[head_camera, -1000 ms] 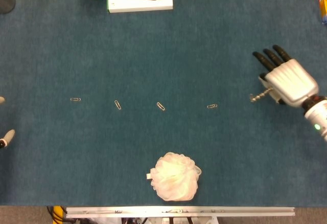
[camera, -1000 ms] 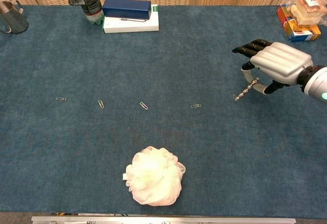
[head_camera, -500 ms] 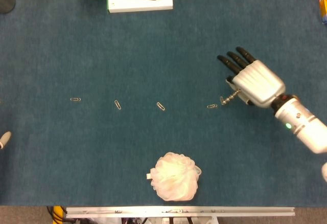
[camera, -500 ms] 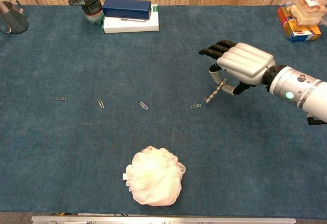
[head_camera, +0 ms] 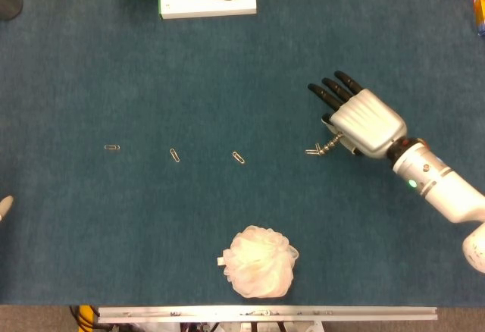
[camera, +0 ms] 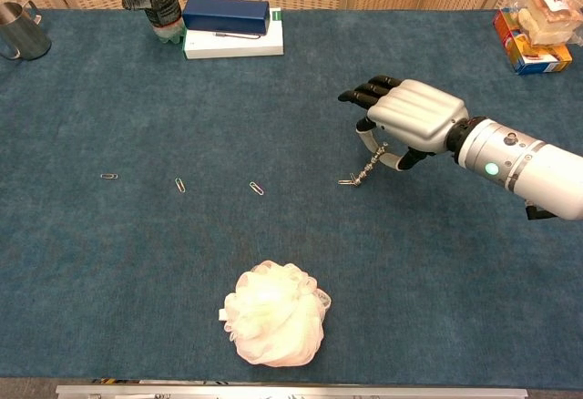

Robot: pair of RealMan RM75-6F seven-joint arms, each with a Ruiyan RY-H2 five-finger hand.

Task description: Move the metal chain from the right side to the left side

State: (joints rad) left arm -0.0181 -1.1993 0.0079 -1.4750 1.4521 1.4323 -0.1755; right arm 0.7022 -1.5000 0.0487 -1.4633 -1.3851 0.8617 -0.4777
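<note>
Four paperclips, one chain, right hand

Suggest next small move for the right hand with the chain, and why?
Probably keep carrying it leftward, lifted a little. The right hand holds the metal chain only about mid-table, and its dangling end hangs right at the nearest paper clip, so a low sweep could drag that clip. The left side past the white bath pouf is not yet reached.

Right hand sits right of centre over the table, metal chain dangling from it to the rightmost of four paper clips (row runs L–R), w/ mesh sponge near front edge, boxes at back.
</note>
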